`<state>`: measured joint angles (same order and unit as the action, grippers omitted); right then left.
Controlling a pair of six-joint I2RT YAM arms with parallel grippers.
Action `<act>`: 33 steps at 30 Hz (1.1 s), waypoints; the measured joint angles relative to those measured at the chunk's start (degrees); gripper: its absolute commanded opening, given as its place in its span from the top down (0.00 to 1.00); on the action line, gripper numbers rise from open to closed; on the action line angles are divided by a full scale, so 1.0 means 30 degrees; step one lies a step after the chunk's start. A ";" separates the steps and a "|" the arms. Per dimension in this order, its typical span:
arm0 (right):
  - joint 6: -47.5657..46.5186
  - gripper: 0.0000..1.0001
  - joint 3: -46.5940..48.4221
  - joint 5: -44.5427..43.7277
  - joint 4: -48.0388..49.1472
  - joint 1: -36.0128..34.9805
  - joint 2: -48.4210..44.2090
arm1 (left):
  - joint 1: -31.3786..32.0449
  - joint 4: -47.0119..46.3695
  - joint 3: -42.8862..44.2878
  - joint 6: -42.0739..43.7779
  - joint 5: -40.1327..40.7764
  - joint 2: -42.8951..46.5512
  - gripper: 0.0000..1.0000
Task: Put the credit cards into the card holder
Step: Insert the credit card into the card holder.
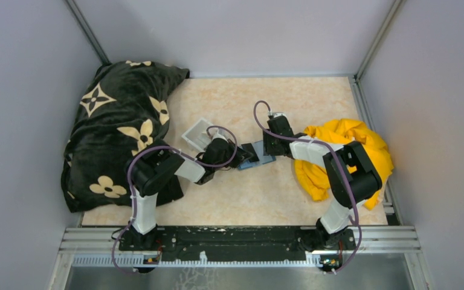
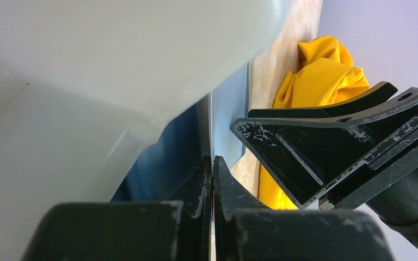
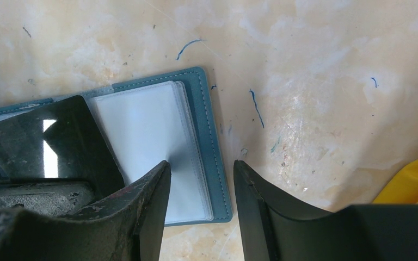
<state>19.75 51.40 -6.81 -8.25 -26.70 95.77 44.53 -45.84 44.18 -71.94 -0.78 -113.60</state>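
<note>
The spread right gripper (image 3: pixel 201 164) should pin the card holder (image 3: pixel 203 103) flat while the left gripper (image 2: pixel 213 163), pinching a dark card (image 3: pixel 49 138) over its left half, slides it in

Left arm (image 1: pixel 157 172): elbow raised, forearm stretched right toward middle. Left hand (image 2: pixel 213 182): shut, fingers (image 2: pixel 196 190) pressed flat together, tips pointing right. Right arm (image 1: pixel 344 172): elbow folded high, forearm stretched left. Right hand (image 3: pixel 201 171): pointing down, fingers (image 3: pixel 152 201) parted partway, nothing gripped between them. Both hands near each other at middle, tips facing.
</note>
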 measured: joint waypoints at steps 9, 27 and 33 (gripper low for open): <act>0.0000 0.53 0.0000 0.0000 0.0000 0.0000 0.0000 | 0.0015 0.0670 0.0313 0.0357 -0.0430 -0.0007 1.00; 0.0000 0.53 0.0000 0.0007 -0.0007 0.0000 0.0000 | 0.0124 0.4095 0.2055 0.0503 -0.1224 -0.0007 1.00; 0.0000 0.53 0.0000 0.0000 -0.0007 0.0000 0.0000 | 0.0117 0.4546 0.2251 0.0714 -0.1399 0.0022 1.00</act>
<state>19.75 51.40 -6.81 -8.27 -26.70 95.77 44.88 -32.21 50.94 -69.80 -4.97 -113.54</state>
